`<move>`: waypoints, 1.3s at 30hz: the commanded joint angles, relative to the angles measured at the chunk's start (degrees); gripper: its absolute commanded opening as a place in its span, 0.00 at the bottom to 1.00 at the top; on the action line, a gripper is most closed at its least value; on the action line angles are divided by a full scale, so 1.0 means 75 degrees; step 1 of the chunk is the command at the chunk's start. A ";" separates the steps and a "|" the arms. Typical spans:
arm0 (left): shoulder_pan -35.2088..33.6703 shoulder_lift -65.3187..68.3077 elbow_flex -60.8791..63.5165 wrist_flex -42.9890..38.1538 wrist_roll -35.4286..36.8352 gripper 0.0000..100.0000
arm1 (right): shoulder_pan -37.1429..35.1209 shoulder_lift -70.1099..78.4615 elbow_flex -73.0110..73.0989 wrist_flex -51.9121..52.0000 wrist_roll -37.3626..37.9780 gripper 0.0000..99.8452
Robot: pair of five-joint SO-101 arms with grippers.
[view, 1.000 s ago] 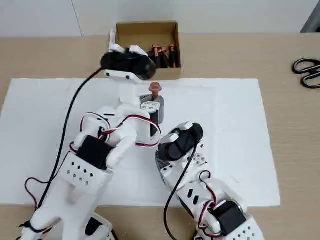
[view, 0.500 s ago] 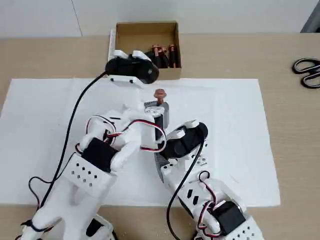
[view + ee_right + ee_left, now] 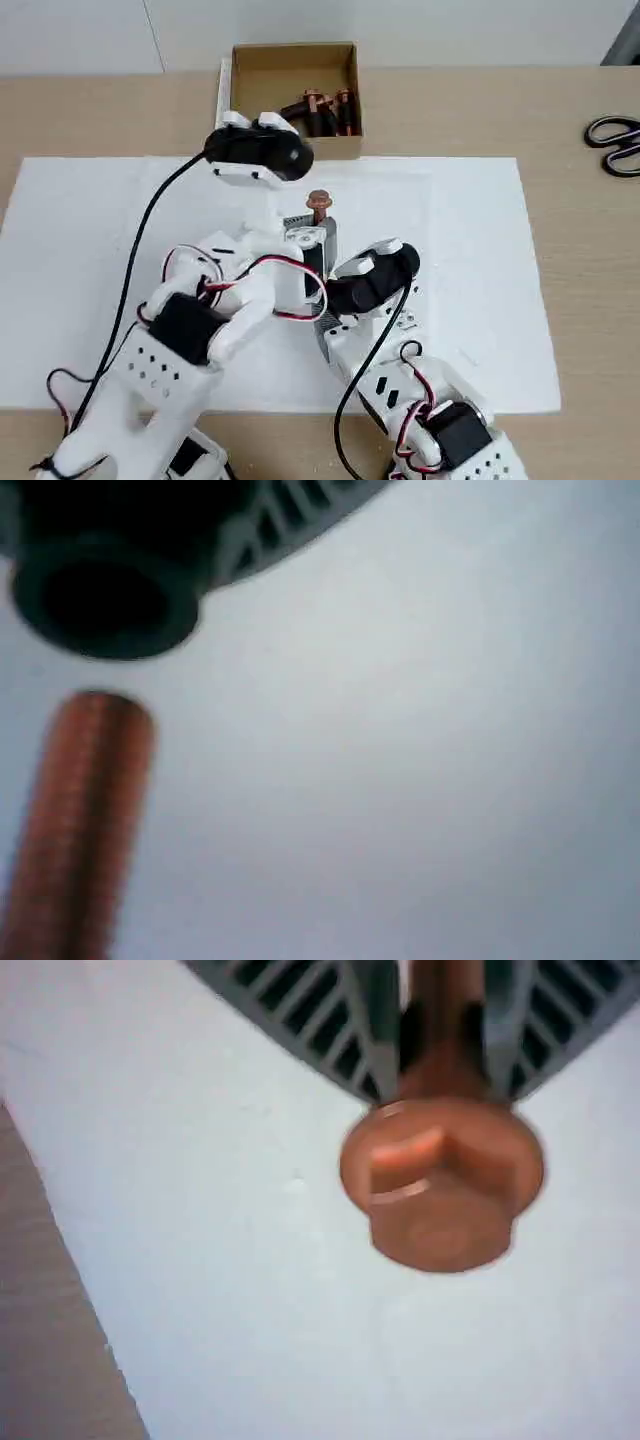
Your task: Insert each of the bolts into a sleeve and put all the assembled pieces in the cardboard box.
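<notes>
**Bolt and sleeve held close, unjoined**

The bolt is gripped by its shank in the closed left pincer. The sleeve is clamped in the right pincer, its mouth just beside the bolt's thread end. Finished pieces are seen in the box.

A pale wooden tabletop ran the full width of the high view, most of it covered by a large white sheet. Behind it stood a plain white wall. Black-handled scissors lay on the bare wood at the right edge.
</notes>
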 commanded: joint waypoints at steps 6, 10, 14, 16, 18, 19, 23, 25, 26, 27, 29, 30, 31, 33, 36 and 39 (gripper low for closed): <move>0.0047 -0.0645 0.0639 -0.0762 0.0059 0.01 | 0.0088 -0.0147 -0.0059 -0.0205 -0.0070 0.00; 0.0059 -0.0656 0.0697 -0.0785 0.0059 0.01 | 0.0088 -0.0147 -0.0059 -0.0205 -0.0070 0.00; 0.0316 -0.0610 0.0709 -0.0774 0.0059 0.01 | 0.0088 -0.0147 -0.0059 -0.0205 -0.0070 0.00; 0.0375 -0.0598 0.0709 -0.0774 0.0059 0.01 | 0.0088 -0.0147 -0.0059 -0.0205 -0.0070 0.00; 0.0375 -0.0598 0.0733 -0.0762 0.0059 0.01 | 0.0088 -0.0147 -0.0059 -0.0205 -0.0070 0.00; 0.0375 -0.0598 0.0803 -0.0774 0.0047 0.01 | 0.0088 -0.0147 -0.0059 -0.0205 -0.0070 0.00; 0.0363 -0.0645 0.1037 -0.0785 0.0035 0.01 | 0.0088 -0.0147 -0.0059 -0.0205 -0.0070 0.00; 0.0340 -0.0656 0.1049 -0.0762 0.0035 0.01 | 0.0088 -0.0147 -0.0059 -0.0205 -0.0070 0.00; 0.0328 -0.0656 0.1061 -0.0762 0.0035 0.01 | 0.0088 -0.0147 -0.0059 -0.0205 -0.0070 0.00; 0.0328 -0.0656 0.1073 -0.0762 0.0023 0.01 | 0.0088 -0.0147 -0.0059 -0.0205 -0.0070 0.00; 0.0328 -0.0656 0.1084 -0.0750 0.0023 0.01 | 0.0088 -0.0147 -0.0059 -0.0205 -0.0070 0.00; 0.0328 -0.0656 0.1084 -0.0750 0.0023 0.01 | 0.0088 -0.0147 -0.0059 -0.0205 -0.0070 0.00; 0.0328 -0.0656 0.1084 -0.0703 0.0023 0.01 | 0.0088 -0.0147 -0.0059 -0.0205 -0.0070 0.00; 0.0352 -0.0656 0.1084 -0.0445 0.0023 0.01 | 0.0088 -0.0147 -0.0059 -0.0205 -0.0070 0.00; 0.0375 -0.0656 0.1225 -0.0070 0.0023 0.01 | 0.0088 -0.0147 -0.0059 -0.0205 -0.0070 0.00; 0.0375 -0.0656 0.1471 0.0000 -0.0094 0.01 | 0.0088 -0.0147 -0.0059 -0.0205 -0.0070 0.00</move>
